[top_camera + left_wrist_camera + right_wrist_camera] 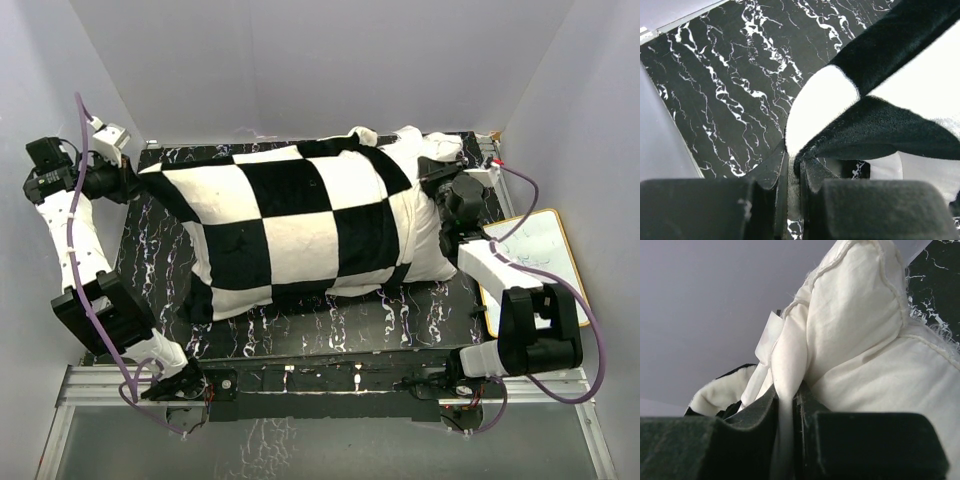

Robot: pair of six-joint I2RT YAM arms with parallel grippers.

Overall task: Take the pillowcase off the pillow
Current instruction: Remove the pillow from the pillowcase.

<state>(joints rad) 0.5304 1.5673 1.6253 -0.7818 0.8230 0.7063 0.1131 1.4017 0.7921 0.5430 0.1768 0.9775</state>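
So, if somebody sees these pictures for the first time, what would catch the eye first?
First comes the big black-and-white checkered pillowcase, held up over the middle of the dark marbled table. At its right end the off-white pillow pokes out, and the right fingers are shut on a fold of it. At the far left corner, the left fingers pinch the pillowcase.
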